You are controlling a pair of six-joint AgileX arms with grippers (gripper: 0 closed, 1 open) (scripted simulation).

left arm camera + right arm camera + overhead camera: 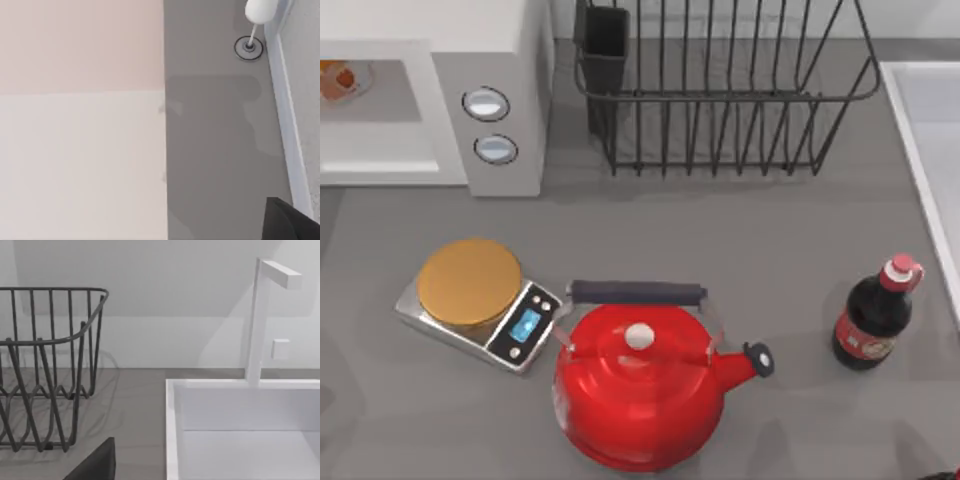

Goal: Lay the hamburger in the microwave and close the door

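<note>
A: Hamburger [338, 80] location?

B: Inside the microwave [505, 40] cavity, toward its left wall. The door is not identifiable in the views; the cavity reads as open.

A: Pincer state?

B: Cannot tell for either arm. A dark finger part [292, 222] sits at the left wrist view's edge, another [95, 465] in the right wrist view near the dish rack [720, 90].

A: Risk?

B: Probably the door swing: a push applied off-line may slip, leaving it ajar. The scale [480, 305], in front of the microwave, could obstruct the arm's approach.

Overhead view; two low wrist views
</note>
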